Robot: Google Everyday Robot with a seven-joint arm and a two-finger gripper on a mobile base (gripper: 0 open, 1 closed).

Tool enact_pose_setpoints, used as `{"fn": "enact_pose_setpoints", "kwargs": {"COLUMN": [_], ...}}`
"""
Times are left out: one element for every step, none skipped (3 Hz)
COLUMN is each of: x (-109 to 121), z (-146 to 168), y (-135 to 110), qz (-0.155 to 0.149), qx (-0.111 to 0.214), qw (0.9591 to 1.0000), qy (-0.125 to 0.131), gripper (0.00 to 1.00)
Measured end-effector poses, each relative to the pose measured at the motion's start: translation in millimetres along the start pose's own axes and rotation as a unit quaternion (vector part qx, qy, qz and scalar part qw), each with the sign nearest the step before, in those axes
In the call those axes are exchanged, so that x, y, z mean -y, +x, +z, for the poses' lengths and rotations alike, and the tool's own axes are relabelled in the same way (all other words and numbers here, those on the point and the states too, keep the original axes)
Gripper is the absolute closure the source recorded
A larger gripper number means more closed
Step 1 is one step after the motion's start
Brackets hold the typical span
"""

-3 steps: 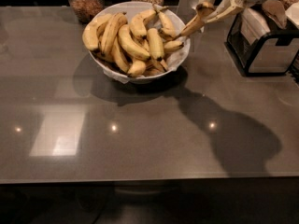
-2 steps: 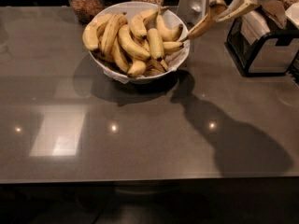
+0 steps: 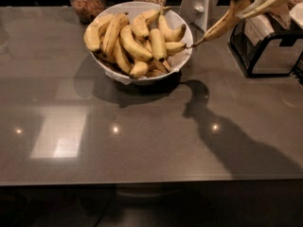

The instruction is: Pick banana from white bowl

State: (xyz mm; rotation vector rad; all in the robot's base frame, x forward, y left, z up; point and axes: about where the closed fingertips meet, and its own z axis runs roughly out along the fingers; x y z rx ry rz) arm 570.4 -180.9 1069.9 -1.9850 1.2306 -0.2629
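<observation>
Nothing readable anywhere (nor on the tool (image 3: 247, 3) holding the banana (image 3: 220, 25), top right).

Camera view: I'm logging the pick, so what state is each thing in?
white bowl: upright, piled with other bananas.
banana: in the air, tilted, lower tip by the bowl's rim.
gripper: top right, jaws shut on the banana's upper end.
glass jars: upright, filled, behind the bowl.

Claw (image 3: 248, 1) gripping banana (image 3: 220, 26) hangs between white bowl (image 3: 177, 63) and black rack (image 3: 279, 38)
</observation>
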Motion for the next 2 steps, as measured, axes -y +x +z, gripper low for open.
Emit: {"fn": "enact_pose_setpoints", "kwargs": {"x": [-11,-25], "z": [-17,-18], "y": [-12,-34], "qz": [0.024,0.049], "qx": [0.041,0.108], "qw": [0.9988,0.9924], "qy": [-0.011,-0.032], "gripper": [1.00,1.00]}}
